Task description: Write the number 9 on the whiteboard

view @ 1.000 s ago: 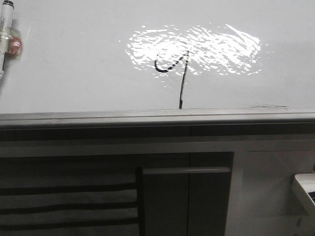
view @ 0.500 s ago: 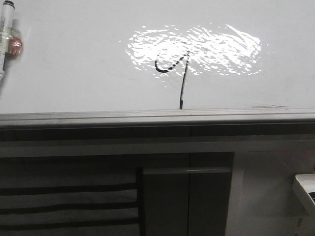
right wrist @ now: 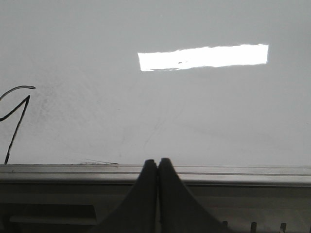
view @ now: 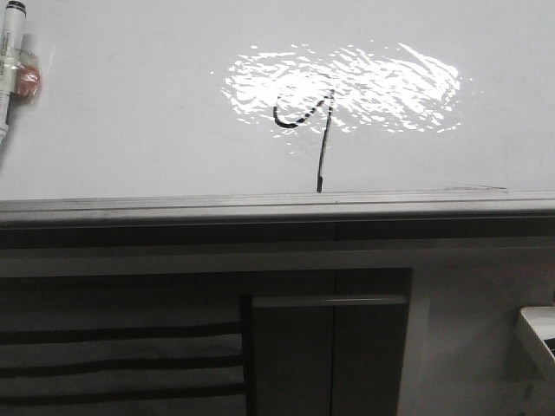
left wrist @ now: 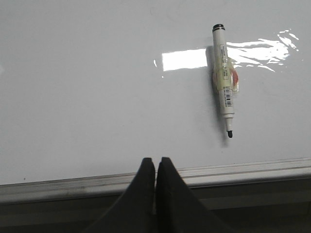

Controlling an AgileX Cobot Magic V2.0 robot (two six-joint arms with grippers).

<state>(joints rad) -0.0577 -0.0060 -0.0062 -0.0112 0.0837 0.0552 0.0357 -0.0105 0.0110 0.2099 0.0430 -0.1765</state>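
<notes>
The whiteboard point(view: 130, 130) lies flat, glossy white, with a grey metal edge strip point(view: 277, 208) at its near side. The number 9 point(view: 314, 117) is a thin black line on it, a small open loop with a long straight tail that ends near the strip; part of it shows in the right wrist view point(right wrist: 14, 121). A white marker point(left wrist: 223, 80) lies uncapped on the board, also at the far left of the front view point(view: 10, 65). My left gripper point(left wrist: 155, 162) is shut and empty over the edge strip. My right gripper point(right wrist: 158, 164) is shut and empty over the strip.
Dark cabinet fronts point(view: 329, 347) with a pale handle point(view: 328, 301) stand below the board's near edge. A white object point(view: 539, 334) sits at the lower right. A bright rippled glare patch point(view: 381, 82) covers the board around the loop.
</notes>
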